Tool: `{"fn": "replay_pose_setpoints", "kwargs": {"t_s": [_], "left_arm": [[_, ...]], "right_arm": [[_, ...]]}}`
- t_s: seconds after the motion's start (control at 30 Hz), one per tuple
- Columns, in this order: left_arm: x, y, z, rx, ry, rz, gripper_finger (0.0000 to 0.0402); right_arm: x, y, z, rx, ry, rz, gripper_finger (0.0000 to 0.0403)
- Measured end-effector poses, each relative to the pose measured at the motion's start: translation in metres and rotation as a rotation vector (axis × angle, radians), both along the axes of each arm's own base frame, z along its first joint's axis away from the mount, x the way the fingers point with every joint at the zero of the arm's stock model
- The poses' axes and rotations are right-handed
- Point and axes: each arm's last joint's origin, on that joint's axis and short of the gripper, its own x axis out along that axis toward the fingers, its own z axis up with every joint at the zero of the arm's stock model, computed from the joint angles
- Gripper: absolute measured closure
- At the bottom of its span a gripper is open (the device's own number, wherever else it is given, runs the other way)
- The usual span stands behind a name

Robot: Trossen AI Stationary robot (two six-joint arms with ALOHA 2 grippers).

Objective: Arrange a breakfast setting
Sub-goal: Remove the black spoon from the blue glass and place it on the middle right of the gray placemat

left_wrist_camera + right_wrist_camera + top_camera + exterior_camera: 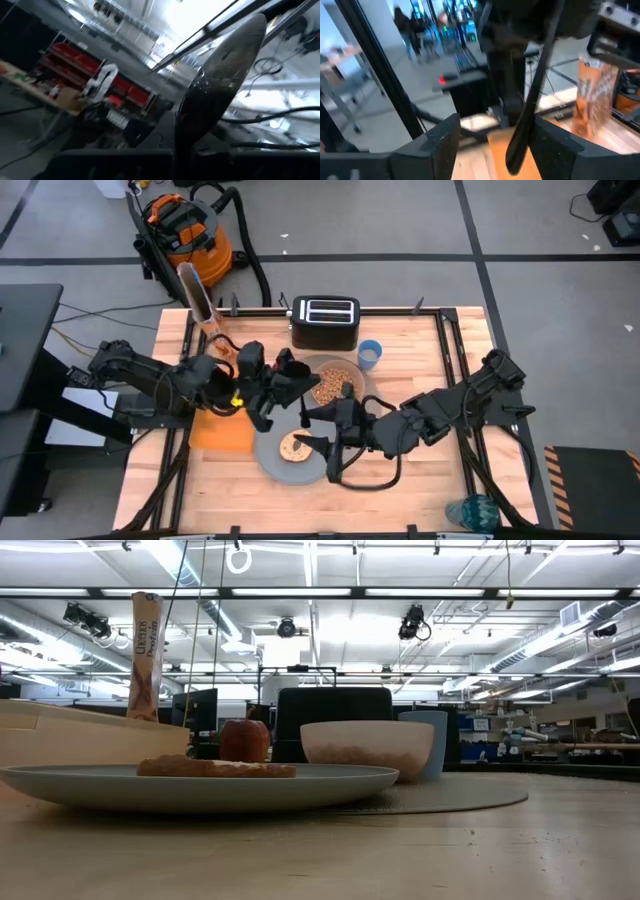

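High view: both arms meet over grey-blue plate (290, 463) w/ toasted bread (294, 447), on placemat (352, 370) w/ pale pink bowl (333, 383); blue cup (369, 354), toaster (324, 321) behind; orange napkin (222, 430) beside plate.

Low view only: red apple (244, 740).

Left wrist: left gripper (300, 374) clamped shut on metal spoon (220, 85).

Right wrist: right gripper (492, 134) fingers part-open either side of spoon handle; contact unclear.

The desk (420, 480) is surfaced in pale, smooth wood planks. A polished, glossy metal spoon (220, 85) is seen. The plate (200, 788) appears matt glazed; the placemat (470, 795) looks woven and rough.
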Motion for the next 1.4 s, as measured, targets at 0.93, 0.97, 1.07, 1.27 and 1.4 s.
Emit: {"fn": "replay_pose_setpoints", "kwargs": {"t_s": [0.93, 0.97, 1.07, 1.27, 1.4], "left_arm": [[-0.007, -0.011, 0.004, 0.023, -0.048, -0.024, 0.034], [-0.007, -0.012, 0.004, 0.037, -0.047, -0.022, 0.0327], [-0.008, -0.014, 0.004, 0.084, -0.028, -0.008, 0.0283], [-0.025, -0.013, 0.005, 0.215, 0.105, -0.002, 0.0198], [-0.041, -0.014, -0.002, 0.311, 0.272, -0.037, 0.0173]], "right_arm": [[0.005, -0.007, 0.006, 0.258, -0.037, 0.13, 0.039], [0.005, -0.007, 0.006, 0.262, -0.041, 0.132, 0.039], [0.003, -0.008, 0.009, 0.294, -0.051, 0.133, 0.039], [-0.025, -0.015, 0.037, 0.327, -0.111, 0.15, 0.039], [-0.045, -0.021, 0.046, 0.371, -0.074, 0.15, 0.039]]}}
